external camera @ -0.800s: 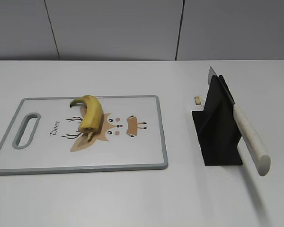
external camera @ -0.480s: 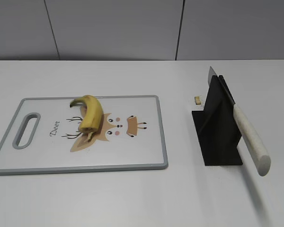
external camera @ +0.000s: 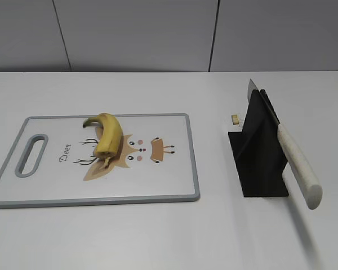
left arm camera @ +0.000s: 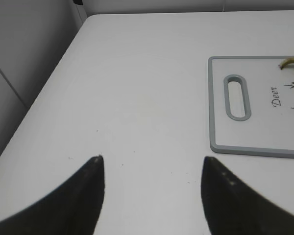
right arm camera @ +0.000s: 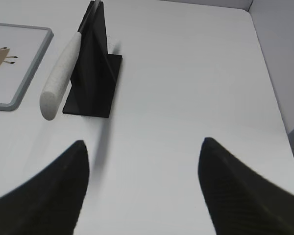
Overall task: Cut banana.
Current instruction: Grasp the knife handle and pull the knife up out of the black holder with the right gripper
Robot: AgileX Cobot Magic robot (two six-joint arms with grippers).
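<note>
The yellow banana (external camera: 108,136) lies on a white cutting board (external camera: 56,185) with a grey rim and a deer drawing, left of centre in the exterior view. Only its stem tip (left arm camera: 293,62) shows at the right edge of the left wrist view. A knife with a pale speckled handle (external camera: 297,164) rests slanted in a black stand (external camera: 259,154) at the right; it also shows in the right wrist view (right arm camera: 61,76). My left gripper (left arm camera: 151,159) is open and empty over bare table left of the board. My right gripper (right arm camera: 143,142) is open and empty, nearer than the stand.
The board's handle slot (left arm camera: 236,96) faces my left gripper. A small tan scrap (external camera: 235,118) lies on the table behind the stand. The table's left edge (left arm camera: 63,54) and right edge (right arm camera: 269,78) border grey walls.
</note>
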